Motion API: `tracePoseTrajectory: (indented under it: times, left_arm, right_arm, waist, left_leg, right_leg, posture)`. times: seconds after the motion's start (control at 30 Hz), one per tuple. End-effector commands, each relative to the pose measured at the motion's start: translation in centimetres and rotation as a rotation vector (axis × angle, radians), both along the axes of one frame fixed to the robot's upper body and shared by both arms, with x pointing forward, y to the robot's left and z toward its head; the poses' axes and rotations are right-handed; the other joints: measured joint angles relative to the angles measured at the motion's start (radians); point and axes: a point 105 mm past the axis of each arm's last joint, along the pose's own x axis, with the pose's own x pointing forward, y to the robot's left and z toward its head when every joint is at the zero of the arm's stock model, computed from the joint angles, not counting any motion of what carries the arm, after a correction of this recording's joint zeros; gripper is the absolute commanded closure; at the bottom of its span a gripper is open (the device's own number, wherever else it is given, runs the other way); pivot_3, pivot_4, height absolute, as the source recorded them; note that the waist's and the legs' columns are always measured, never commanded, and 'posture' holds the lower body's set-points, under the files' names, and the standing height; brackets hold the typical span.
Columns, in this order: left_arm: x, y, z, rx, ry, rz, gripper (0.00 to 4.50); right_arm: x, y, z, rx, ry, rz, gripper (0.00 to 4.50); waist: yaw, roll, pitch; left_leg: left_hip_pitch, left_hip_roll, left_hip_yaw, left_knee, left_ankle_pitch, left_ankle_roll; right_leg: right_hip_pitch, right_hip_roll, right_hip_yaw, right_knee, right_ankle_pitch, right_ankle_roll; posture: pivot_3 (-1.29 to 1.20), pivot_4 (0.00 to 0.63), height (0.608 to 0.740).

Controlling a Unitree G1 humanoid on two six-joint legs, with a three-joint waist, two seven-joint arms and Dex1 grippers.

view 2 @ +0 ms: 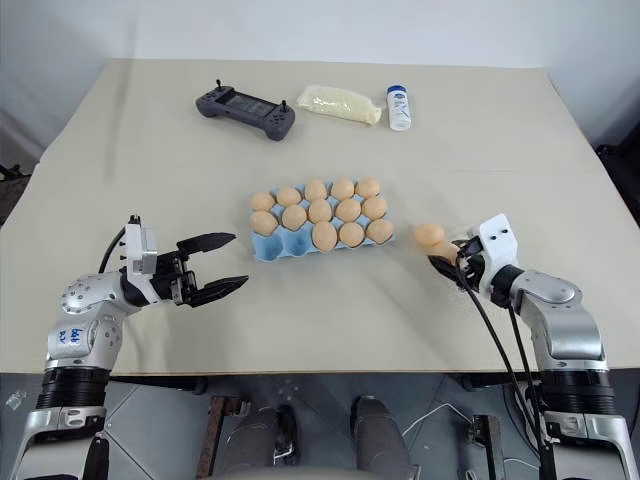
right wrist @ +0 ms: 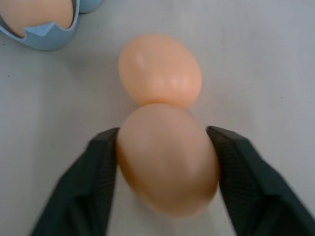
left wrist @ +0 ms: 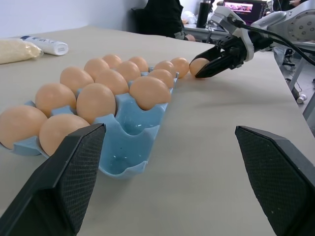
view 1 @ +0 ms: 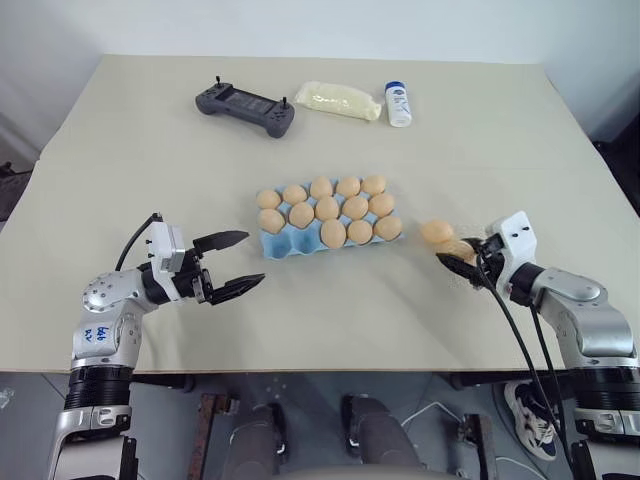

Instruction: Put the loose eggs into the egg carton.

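Near the surface's right edge, the right gripper is angling downward — fingers clamping one loose egg — while the left gripper is hovering level, fingers spread wide.

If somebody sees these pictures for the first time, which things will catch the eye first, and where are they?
The light blue egg carton in the middle of the table stands out first, nearly full of tan eggs, with empty cups at its near left end. To its right, the right gripper is closed around one loose egg, a second egg touching it. The left gripper hangs open to the carton's left.
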Motion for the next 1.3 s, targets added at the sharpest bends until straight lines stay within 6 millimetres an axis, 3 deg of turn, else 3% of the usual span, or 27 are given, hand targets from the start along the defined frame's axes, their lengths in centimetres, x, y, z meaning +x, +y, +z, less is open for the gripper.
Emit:
tracePoseTrajectory:
  times: [0.03, 0.17, 0.3, 0.4, 0.53, 0.73, 0.9, 1.07, 1.27, 1.3]
  left_arm:
    - [-0.4, -0.1, 1.0, -0.008, -0.047, -0.008, 0.00]
    - [-0.5, 0.0, 1.1, -0.008, -0.050, -0.003, 0.00]
    - [-0.5, 0.1, 1.1, -0.007, -0.049, 0.002, 0.00]
    - [-0.5, 0.1, 1.1, -0.005, -0.048, 0.003, 0.00]
    - [-0.2, -0.1, 1.3, -0.006, -0.054, 0.001, 0.00]
    - [-0.1, 0.0, 1.6, -0.002, -0.067, 0.010, 0.00]
    - [-0.4, 0.8, 1.8, 0.005, -0.082, 0.048, 0.00]
    - [-0.8, 1.1, 1.8, 0.003, -0.089, 0.069, 0.00]
    - [-1.1, 1.1, 1.7, 0.001, -0.090, 0.086, 0.00]
    - [-1.2, 1.2, 1.7, 0.000, -0.089, 0.088, 0.00]
  right_arm:
    - [-0.3, -0.2, 2.0, -0.016, -0.061, 0.002, 2.69]
    - [-1.8, 0.1, 3.5, -0.052, -0.073, 0.041, 2.73]
    - [-3.0, 1.9, 6.8, -0.044, -0.124, 0.127, 2.74]
    - [-2.9, 4.6, 8.7, -0.031, -0.157, 0.218, 2.75]
    - [-2.1, 9.1, 9.8, -0.007, -0.203, 0.333, 2.75]
    - [-0.1, 17.0, 9.3, 0.057, -0.249, 0.469, 2.75]
    - [0.8, 21.0, 8.3, 0.074, -0.254, 0.537, 2.75]
    - [1.3, 23.2, 7.7, 0.080, -0.248, 0.570, 2.75]
    - [1.1, 23.9, 6.5, 0.054, -0.213, 0.604, 2.75]
    - [1.0, 24.0, 6.5, 0.053, -0.207, 0.611, 2.04]
  waist:
    - [0.001, 0.000, 0.000]
    - [0.002, 0.000, 0.000]
    - [0.000, 0.000, 0.000]
    - [-0.005, 0.000, 0.000]
    - [-0.004, 0.000, 0.000]
    - [-0.004, 0.000, 0.000]
    - [-0.003, 0.000, 0.000]
    - [-0.004, 0.000, 0.000]
    - [-0.005, 0.000, 0.000]
    - [-0.005, 0.000, 0.000]
  left_leg:
    - [0.000, 0.000, 0.000, 0.000, 0.000, 0.000]
    - [0.000, 0.000, 0.000, 0.000, 0.000, 0.000]
    - [0.000, 0.000, 0.000, 0.000, 0.000, 0.000]
    - [0.001, 0.001, 0.000, 0.000, -0.001, 0.002]
    - [0.001, 0.003, -0.001, 0.000, -0.001, 0.002]
    - [-0.001, 0.003, 0.000, 0.000, 0.001, -0.001]
    - [-0.002, 0.003, 0.002, 0.000, 0.000, -0.001]
    - [-0.002, 0.004, 0.003, 0.000, 0.000, -0.002]
    - [-0.002, 0.004, 0.002, 0.000, 0.000, -0.002]
    - [-0.002, 0.004, 0.002, 0.000, 0.000, -0.003]
  right_leg:
    - [0.000, 0.000, 0.000, 0.000, 0.000, 0.000]
    - [0.000, 0.000, 0.000, 0.000, 0.000, 0.000]
    - [0.000, 0.000, 0.000, 0.000, 0.000, 0.000]
    - [0.000, 0.000, 0.000, 0.001, 0.000, 0.000]
    - [-0.001, 0.001, -0.001, 0.002, 0.001, -0.003]
    - [-0.003, 0.002, -0.001, 0.002, 0.000, -0.004]
    - [-0.004, 0.001, -0.003, 0.001, 0.000, -0.003]
    - [-0.004, 0.000, -0.009, 0.001, 0.000, -0.003]
    - [-0.004, -0.001, -0.010, 0.002, 0.000, -0.004]
    - [-0.004, -0.001, -0.011, 0.003, 0.000, -0.004]
  posture:
    - [0.00, 0.150, 0.740]
    - [0.00, 0.150, 0.740]
    - [0.00, 0.150, 0.740]
    - [0.00, 0.150, 0.740]
    - [0.00, 0.150, 0.740]
    - [0.00, 0.150, 0.740]
    - [0.00, 0.150, 0.740]
    - [0.00, 0.150, 0.740]
    - [0.00, 0.150, 0.740]
    - [0.00, 0.150, 0.740]
